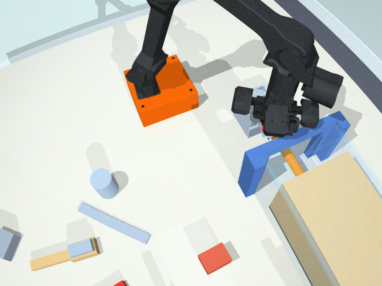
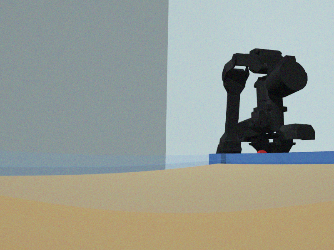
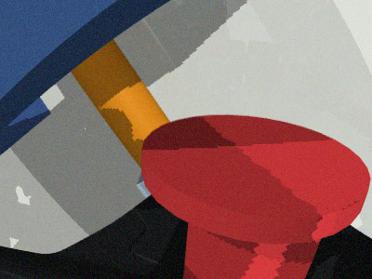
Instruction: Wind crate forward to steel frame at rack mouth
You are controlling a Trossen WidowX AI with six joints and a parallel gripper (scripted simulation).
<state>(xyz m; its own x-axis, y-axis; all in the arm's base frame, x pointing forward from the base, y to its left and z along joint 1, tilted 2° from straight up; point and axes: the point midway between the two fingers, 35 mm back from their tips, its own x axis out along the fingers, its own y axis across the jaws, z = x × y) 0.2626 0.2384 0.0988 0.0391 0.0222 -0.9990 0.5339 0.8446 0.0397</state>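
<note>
in wrist and top views, orange strap visible

Crate behind frame; strap between; block, cylinder left of crate in top view.

Bright red knob, plain blue frame, orange strap, tan crate, orange base block, all-black arm
</note>
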